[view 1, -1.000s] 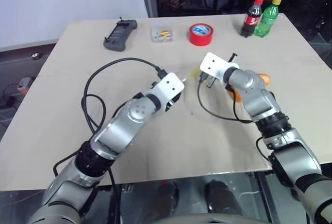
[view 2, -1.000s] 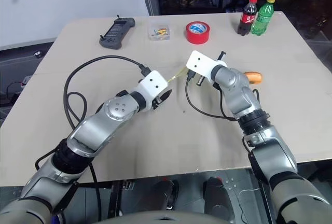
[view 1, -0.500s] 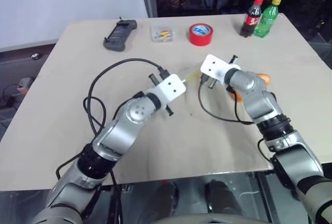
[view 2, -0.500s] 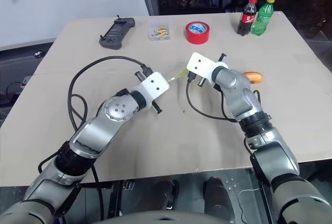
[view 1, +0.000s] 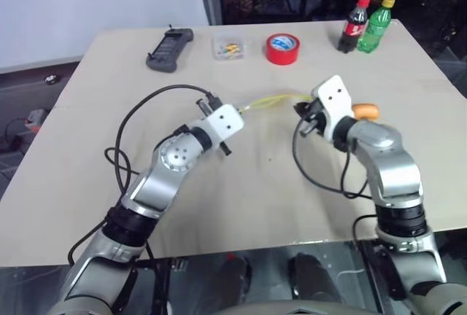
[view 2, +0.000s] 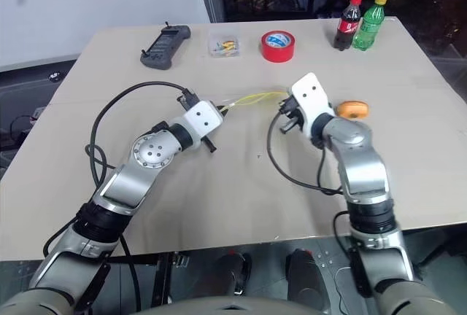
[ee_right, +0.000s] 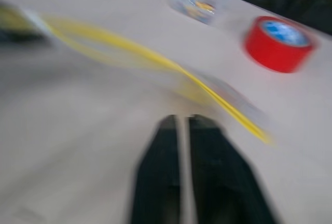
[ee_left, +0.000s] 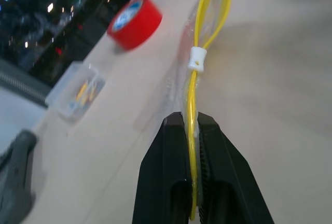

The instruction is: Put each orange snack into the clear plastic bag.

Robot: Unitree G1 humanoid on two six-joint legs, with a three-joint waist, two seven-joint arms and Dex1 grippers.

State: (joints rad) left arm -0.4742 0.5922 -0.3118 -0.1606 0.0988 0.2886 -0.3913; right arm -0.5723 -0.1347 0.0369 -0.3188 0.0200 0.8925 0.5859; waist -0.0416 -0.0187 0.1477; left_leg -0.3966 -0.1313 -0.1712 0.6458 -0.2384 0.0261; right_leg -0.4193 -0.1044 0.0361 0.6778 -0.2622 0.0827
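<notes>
left gripper now pinching clear plastic bag | right gripper pulled back, clenched

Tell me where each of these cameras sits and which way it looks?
Left eye and right eye views: on the head, looking forward and down at the tan table; both arms show.
Left wrist view: along the left gripper, shut on the clear plastic bag with the yellow drawstring.
Right wrist view: along the shut right gripper, blurred, toward the same bag.
Shared: both wrist views show the red tape roll and the small clear box.
</notes>
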